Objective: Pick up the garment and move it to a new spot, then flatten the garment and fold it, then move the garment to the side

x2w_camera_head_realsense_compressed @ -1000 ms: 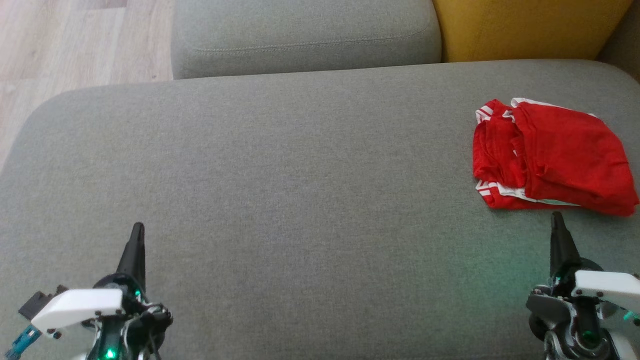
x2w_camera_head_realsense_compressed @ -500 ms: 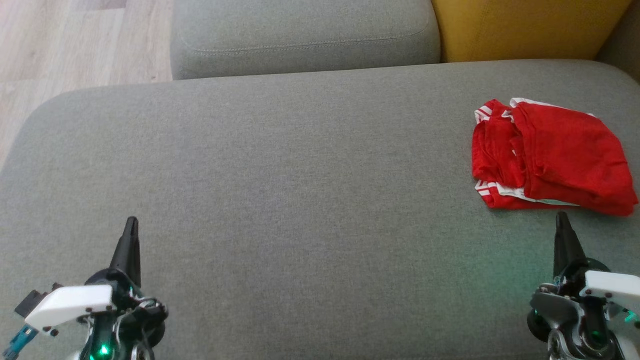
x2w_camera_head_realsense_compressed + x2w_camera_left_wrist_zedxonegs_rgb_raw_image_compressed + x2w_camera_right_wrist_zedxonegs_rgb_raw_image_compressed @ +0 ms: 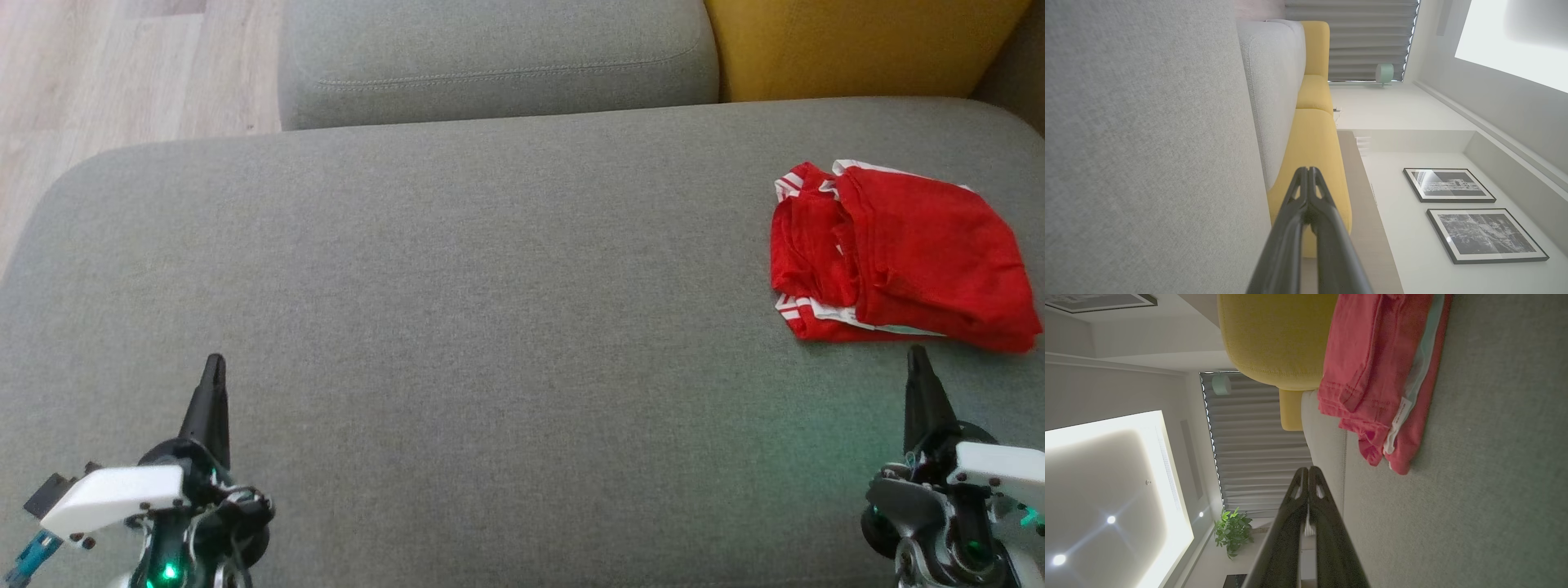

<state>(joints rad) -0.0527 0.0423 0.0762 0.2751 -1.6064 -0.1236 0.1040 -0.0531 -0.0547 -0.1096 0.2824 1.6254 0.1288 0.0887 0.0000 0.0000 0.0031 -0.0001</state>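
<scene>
garment: we've got the red garment (image 3: 898, 253) folded on the far right of the grey seat (image 3: 490, 286); yellow cushion (image 3: 857, 45) just beyond it
left gripper (image 3: 214, 363): near left, fingers pressed together, nothing held; well apart from the garment
right gripper (image 3: 916, 353): near right, closed and empty too; we see its tip just beside the garment's near edge

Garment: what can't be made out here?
Head view: red garment is folded over itself; the inner layers and its type are hidden.
Right wrist view: the top edge cuts it off.
Right wrist view: white tag print too small to read.
</scene>
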